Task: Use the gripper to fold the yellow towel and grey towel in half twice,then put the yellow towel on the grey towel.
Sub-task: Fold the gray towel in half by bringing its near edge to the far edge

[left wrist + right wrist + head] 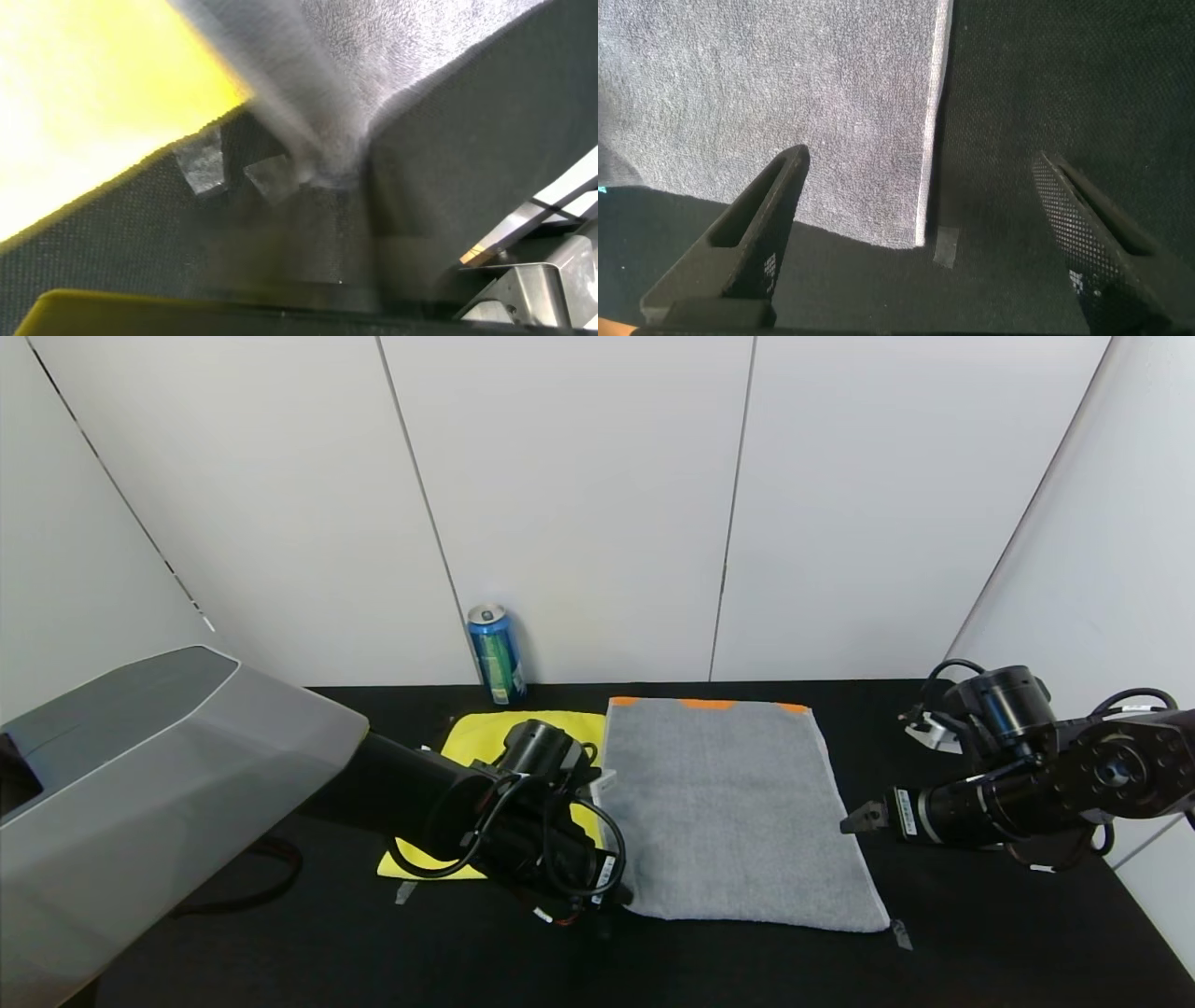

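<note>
Grey towel: large rectangular grey terry towel (733, 812) spread flat on the black cloth-covered table (980, 933), orange marks along its far edge, near-left corner bunched and lifted.

Yellow towel: bright yellow soft microfibre cloth (485, 737) lying flat just left of the grey towel, edges close or touching, partly hidden under the left arm.

Left gripper: black left gripper (313, 173) down at the near-left corner of the grey towel; seen from the left wrist, grey terry gathers into a pinched point right at the tips, so clamped on that corner; yellow cloth alongside.

Right gripper: black 2-fingered right gripper (920, 233) hovering low beside the right edge of the grey towel, toward its near corner; jaws spread wide, holding nothing, 1 finger (757, 233) over the towel, the other over bare table.

Can: blue and green drink can (496, 654) upright at the back of the table, behind the yellow towel, against the white panelled wall (579, 504).

Tape: small tape mark (900, 934) on the table just off the near-right corner of the grey towel.
</note>
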`<state>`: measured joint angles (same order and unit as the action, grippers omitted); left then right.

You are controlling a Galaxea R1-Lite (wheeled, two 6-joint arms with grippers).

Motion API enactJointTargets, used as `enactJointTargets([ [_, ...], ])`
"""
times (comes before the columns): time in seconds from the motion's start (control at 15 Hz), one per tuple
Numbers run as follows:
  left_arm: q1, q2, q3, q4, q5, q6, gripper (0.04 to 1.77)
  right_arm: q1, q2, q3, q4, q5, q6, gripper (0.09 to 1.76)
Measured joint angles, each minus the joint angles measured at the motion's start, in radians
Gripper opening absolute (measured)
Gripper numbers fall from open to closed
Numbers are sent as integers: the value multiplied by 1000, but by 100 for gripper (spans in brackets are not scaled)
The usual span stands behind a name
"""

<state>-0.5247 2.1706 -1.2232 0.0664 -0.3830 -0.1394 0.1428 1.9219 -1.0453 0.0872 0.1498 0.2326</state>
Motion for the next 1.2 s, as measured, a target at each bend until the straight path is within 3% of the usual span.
enactJointTargets([
  [0.47, 1, -1, 3, 0, 1, 0, 14, 34, 23, 6, 3, 4, 42, 171],
  [0.8, 1, -6, 6, 0, 3, 1, 14, 54, 30, 17, 49, 77, 72, 171],
  [1.2, 5, -16, 10, 0, 4, 3, 14, 76, 41, 23, 65, 85, 102, 171],
])
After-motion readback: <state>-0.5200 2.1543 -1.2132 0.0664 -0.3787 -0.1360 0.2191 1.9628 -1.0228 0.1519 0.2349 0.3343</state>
